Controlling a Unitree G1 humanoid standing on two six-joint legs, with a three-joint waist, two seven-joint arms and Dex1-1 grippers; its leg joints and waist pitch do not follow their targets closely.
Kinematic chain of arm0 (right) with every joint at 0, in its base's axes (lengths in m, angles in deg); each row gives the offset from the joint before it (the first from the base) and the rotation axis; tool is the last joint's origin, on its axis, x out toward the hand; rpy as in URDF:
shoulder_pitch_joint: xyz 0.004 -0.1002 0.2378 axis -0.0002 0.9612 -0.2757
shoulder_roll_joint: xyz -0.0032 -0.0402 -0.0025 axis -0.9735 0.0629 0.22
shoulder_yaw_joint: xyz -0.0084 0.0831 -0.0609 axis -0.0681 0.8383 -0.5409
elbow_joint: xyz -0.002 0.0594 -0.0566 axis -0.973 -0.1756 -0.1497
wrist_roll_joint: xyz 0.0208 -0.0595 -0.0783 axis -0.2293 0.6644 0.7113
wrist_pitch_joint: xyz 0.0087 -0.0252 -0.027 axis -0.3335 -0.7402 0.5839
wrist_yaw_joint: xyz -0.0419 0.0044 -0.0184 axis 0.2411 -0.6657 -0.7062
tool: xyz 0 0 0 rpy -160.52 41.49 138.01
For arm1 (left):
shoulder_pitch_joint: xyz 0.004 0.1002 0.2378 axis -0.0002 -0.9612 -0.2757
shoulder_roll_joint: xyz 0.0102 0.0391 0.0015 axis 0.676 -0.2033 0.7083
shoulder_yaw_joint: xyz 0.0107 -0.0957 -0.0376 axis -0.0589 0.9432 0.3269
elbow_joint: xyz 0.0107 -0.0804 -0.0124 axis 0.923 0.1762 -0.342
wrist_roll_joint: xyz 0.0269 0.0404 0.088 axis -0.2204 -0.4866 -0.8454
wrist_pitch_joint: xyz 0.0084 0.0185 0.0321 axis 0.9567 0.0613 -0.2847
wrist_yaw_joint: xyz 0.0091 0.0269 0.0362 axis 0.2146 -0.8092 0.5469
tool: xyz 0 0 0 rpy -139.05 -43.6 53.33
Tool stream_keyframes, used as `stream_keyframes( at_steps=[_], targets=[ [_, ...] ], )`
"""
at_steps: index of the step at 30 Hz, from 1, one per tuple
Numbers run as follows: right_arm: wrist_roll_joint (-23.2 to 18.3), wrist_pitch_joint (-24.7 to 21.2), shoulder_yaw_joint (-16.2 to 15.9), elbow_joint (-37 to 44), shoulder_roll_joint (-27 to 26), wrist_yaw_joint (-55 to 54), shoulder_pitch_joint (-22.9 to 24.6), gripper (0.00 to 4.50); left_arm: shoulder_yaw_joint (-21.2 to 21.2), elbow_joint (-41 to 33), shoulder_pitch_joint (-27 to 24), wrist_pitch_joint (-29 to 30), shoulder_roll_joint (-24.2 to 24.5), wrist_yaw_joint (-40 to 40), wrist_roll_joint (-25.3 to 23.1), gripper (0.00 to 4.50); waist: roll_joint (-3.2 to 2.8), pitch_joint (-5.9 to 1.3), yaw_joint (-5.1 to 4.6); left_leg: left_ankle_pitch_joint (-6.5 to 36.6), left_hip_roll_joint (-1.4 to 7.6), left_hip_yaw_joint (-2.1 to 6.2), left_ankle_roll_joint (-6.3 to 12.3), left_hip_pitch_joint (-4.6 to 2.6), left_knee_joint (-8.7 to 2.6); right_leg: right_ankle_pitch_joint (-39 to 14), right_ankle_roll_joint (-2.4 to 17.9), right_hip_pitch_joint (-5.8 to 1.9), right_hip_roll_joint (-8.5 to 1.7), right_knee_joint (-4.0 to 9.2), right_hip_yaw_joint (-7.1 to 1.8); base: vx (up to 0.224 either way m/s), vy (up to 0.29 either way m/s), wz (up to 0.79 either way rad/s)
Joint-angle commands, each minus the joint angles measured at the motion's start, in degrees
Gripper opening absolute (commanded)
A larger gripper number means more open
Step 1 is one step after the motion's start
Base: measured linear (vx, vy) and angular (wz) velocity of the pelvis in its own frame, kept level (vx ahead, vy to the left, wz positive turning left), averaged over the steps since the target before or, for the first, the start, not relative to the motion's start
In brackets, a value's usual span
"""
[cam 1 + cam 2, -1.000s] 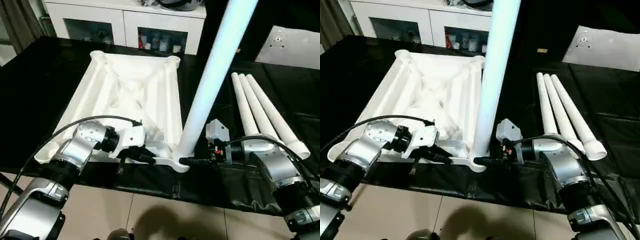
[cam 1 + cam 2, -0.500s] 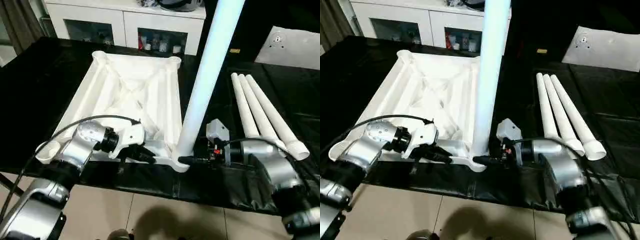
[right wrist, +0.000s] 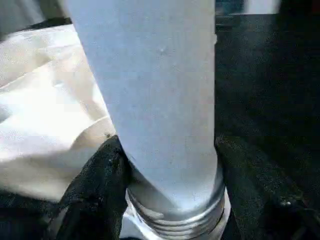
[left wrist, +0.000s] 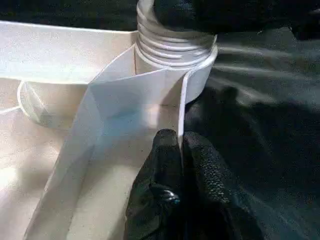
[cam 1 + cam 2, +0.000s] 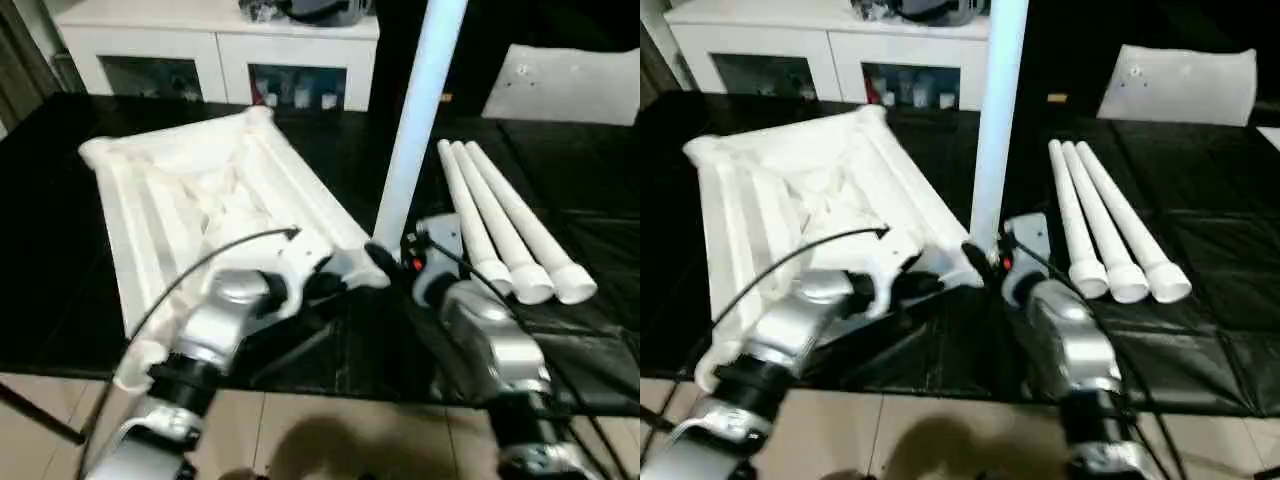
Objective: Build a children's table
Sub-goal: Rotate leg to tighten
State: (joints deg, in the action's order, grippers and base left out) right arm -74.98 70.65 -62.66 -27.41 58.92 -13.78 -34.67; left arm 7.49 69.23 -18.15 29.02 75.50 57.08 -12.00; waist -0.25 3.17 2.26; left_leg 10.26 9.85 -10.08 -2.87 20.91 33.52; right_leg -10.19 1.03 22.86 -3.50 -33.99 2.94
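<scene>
The white tabletop lies underside up on the black table, ribs and rim showing. One white leg stands upright in its near right corner socket, its threaded end showing at the socket mouth. My right gripper is shut on this leg just above the thread, one black finger on each side. My left gripper is shut on the tabletop's thin rim wall beside that socket, and it also appears in the head view. Three more legs lie side by side to the right.
White glass-door cabinets stand behind the table. A flat white sheet lies at the back right. The table's front edge runs just below my forearms, with tiled floor beyond it.
The tabletop has turned on the table, its far end swinging to the left while both grippers kept their hold. The leg now stands more upright. The head camera has also shifted.
</scene>
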Motion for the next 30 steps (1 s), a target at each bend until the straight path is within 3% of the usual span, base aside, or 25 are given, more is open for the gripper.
stream_keyframes(
  at_steps=[1,2,3,4,6,11,15,20,21,27,30],
  targets=[
    [-1.3,-3.9,-8.7,-2.0,-7.1,1.7,-0.4,2.41,-2.4,-1.8,2.6,-1.6,-6.6,-4.7,1.8,0.0,1.02,-2.41,-0.01,15.5,2.85,1.39,1.87,-0.45,-4.5,-27.1,5.8,-1.36,-4.63,5.72,-2.72,0.0,0.0,0.0],
    [-1.3,-3.9,-8.7,-2.0,-7.1,1.7,-0.4,2.41,-2.4,-1.8,2.6,-1.6,-6.6,-4.7,1.8,0.0,0.77,-2.77,0.05,13.2,2.86,1.31,2.28,-0.19,-4.49,-21.8,6.9,-1.71,-4.5,5.21,-2.71,0.0,0.0,0.0],
    [-1.2,-3.9,-8.4,-2.2,-7.6,0.6,-0.9,2.41,-2.7,-1.8,2.8,-1.4,-6.5,-4.8,1.5,0.0,0.77,-2.87,0.14,12.5,2.9,1.2,2.53,-0.22,-4.41,-19.8,7.3,-1.78,-4.48,5.05,-2.74,0.0,0.0,0.0],
    [-1.4,-3.6,-7.9,-1.9,-7.7,0.3,-0.9,2.96,-3.1,-1.8,2.9,-1.6,-5.8,-4.5,0.8,0.0,0.78,-2.86,0.19,11.2,2.85,1.08,3.01,-0.08,-4.38,-16.6,8.1,-1.97,-4.46,4.78,-2.76,0.0,0.0,0.0],
    [-1.8,-2.8,-6.8,-0.9,-7.5,0.1,-0.6,3.1,-4.0,-1.8,2.8,-2.1,-3.6,-3.4,-0.5,0.0,0.77,-2.9,0.47,10.2,2.82,0.96,3.69,-0.04,-4.34,-14.9,8.8,-2.21,-4.64,4.71,-2.73,0.0,0.0,0.0],
    [-3.3,-1.6,-3.9,2.7,-3.0,3.3,2.1,3.55,-4.0,-2.8,0.9,-4.2,2.9,2.5,-1.0,0.0,0.65,-2.8,0.51,12.2,3.09,1.13,2.83,-0.11,-4.72,-17.8,7.9,-2.2,-4.63,4.89,-2.72,0.0,0.0,0.0],
    [-3.4,-1.2,-3.0,3.5,-1.5,4.2,2.6,3.73,-3.8,-3.2,0.1,-4.7,4.3,4.1,-0.9,0.0,0.56,-2.81,0.17,13.0,3.19,1.14,1.84,-0.21,-4.79,-16.2,9.1,-2.24,-4.63,4.73,-2.73,0.0,0.0,0.0],
    [-4.9,0.3,-2.3,5.9,3.9,10.7,3.7,4.34,-3.5,-2.2,-0.8,-7.4,7.6,7.8,-0.7,0.0,0.76,-3.0,0.39,11.1,3.14,1.0,2.87,-0.12,-4.44,-13.3,9.7,-2.62,-4.72,4.44,-2.79,0.0,0.0,0.0],
    [-5.9,1.0,-2.8,7.7,8.1,16.7,4.5,4.43,-3.8,-1.2,-1.0,-9.8,9.7,10.5,-0.6,0.0,0.91,-3.01,0.44,10.9,3.15,1.01,3.18,-0.12,-4.39,-12.9,9.9,-2.78,-4.64,4.41,-2.7,0.0,0.0,0.0],
    [-7.0,2.9,-3.3,8.0,17.6,29.5,4.0,4.49,-5.3,1.5,-0.2,-16.5,14.4,18.9,0.7,0.0,1.09,-3.11,1.03,10.9,3.24,0.86,4.04,-0.25,-4.16,-15.1,9.8,-2.61,-4.81,4.42,-2.7,0.0,0.0,0.0],
    [-6.6,3.4,-4.3,7.3,19.8,32.8,3.4,4.49,-5.9,2.5,0.2,-18.2,15.7,21.4,0.8,0.0,1.22,-3.28,1.31,10.0,3.27,0.8,4.1,-0.31,-4.01,-13.6,10.6,-2.62,-4.78,4.11,-2.65,0.0,0.0,0.0]
  ],
)
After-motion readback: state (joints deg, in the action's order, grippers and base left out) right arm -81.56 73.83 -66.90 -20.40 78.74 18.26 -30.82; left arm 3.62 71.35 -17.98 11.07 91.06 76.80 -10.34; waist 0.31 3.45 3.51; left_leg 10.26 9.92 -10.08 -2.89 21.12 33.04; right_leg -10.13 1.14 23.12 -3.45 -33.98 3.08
